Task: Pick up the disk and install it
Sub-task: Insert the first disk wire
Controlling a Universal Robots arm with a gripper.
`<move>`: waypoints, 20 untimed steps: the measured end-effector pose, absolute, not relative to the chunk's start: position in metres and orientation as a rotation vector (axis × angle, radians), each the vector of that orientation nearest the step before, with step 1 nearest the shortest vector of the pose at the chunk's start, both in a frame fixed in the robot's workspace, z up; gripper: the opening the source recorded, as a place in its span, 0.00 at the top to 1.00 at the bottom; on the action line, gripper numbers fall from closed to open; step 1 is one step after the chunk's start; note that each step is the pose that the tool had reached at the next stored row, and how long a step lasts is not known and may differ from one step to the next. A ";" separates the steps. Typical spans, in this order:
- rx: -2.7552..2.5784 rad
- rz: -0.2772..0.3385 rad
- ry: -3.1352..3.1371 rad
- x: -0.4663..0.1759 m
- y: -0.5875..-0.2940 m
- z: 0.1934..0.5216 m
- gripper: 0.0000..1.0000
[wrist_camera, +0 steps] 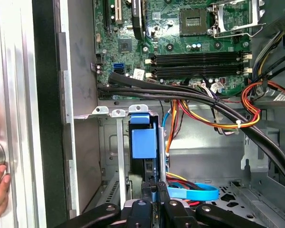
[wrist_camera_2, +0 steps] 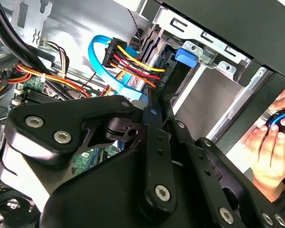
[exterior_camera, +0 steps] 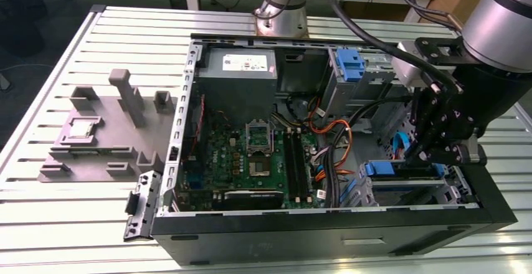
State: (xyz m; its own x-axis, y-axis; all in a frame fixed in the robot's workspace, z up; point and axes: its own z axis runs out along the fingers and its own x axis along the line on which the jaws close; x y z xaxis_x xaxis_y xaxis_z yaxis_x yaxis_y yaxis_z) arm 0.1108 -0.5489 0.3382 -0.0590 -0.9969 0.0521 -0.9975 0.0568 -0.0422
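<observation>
1. Inside the open computer case (exterior_camera: 332, 224), at the drive cage (exterior_camera: 407, 184) in its front corner on the exterior view's right, we've got the gripper (exterior_camera: 428, 155) right at the disk (wrist_camera: 143, 137).
2. In the first wrist view the fingers (wrist_camera: 149, 190) look pinched together on the disk's edge, blue bracket standing in the bay.
3. We'd say we're mid-install; seating it needs a straight push along the rails, clear of the cables (wrist_camera: 218, 118).
4. A person's hand (wrist_camera_2: 270, 147) rests outside the case.

The silver-grey cylindrical robot arm (exterior_camera: 507, 18) carries black cables and a black linkage gripper (exterior_camera: 438, 152) studded with silver screws.
</observation>
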 end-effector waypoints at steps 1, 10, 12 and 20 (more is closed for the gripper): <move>2.149 0.103 -2.278 0.111 -0.550 0.338 0.84; 2.166 0.063 -2.297 0.111 -0.554 0.338 0.84; 2.166 0.063 -2.297 0.111 -0.555 0.338 0.84; 2.166 0.063 -2.297 0.111 -0.555 0.336 0.84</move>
State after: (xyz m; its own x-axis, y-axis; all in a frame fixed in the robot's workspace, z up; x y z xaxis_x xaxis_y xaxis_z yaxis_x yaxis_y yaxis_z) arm 0.1108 -0.5549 0.3359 -0.0590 -0.9981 0.0155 -0.9975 0.0584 -0.0400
